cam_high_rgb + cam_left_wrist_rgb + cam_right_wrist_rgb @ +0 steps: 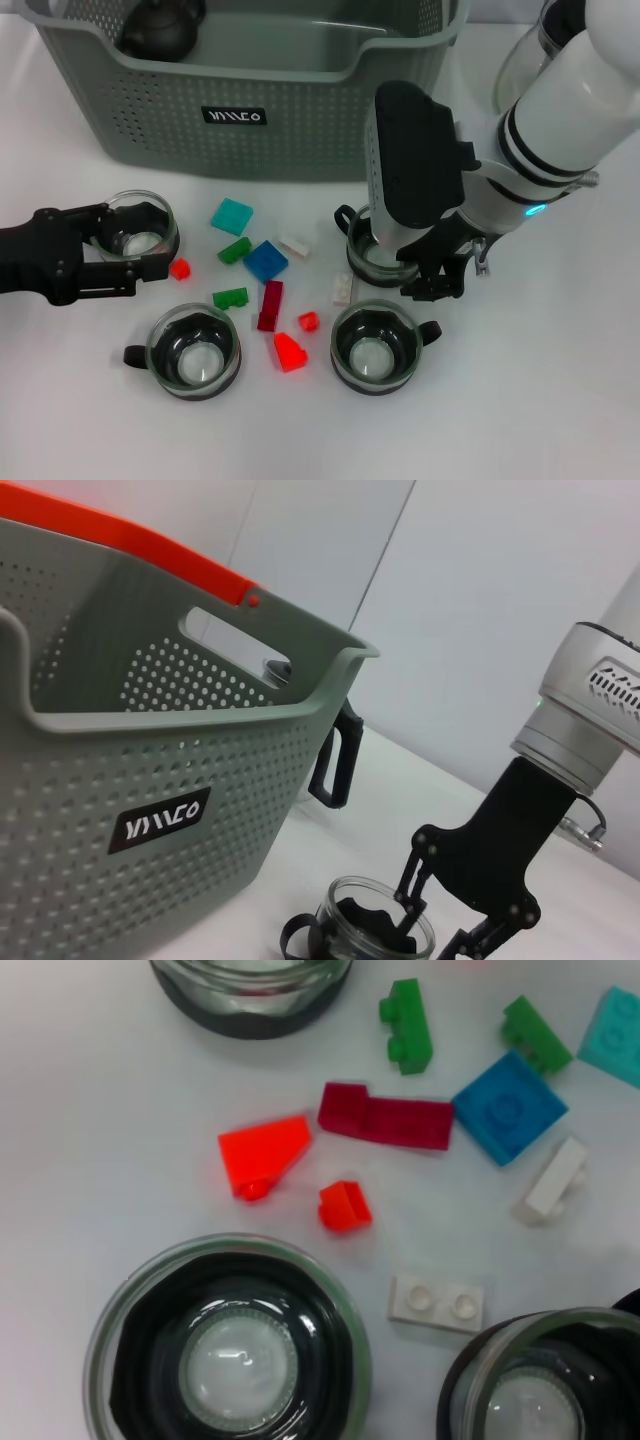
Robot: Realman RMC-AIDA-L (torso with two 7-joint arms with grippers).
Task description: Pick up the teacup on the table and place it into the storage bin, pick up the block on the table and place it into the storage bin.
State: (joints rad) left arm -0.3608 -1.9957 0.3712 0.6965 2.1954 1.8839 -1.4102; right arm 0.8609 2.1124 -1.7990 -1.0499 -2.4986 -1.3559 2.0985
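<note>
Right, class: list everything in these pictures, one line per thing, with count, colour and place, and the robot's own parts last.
storage bin: one, grey-green, far side of the table.
dark teapot: one, inside the bin's left corner.
teacups: four, glass with black bases; one at left gripper, one at right gripper, two nearer.
blocks: ten; teal, blue, two green, dark red, three red, two white, between the cups.
left gripper: black, open around the left cup.
right gripper: black, at the middle cup.
</note>
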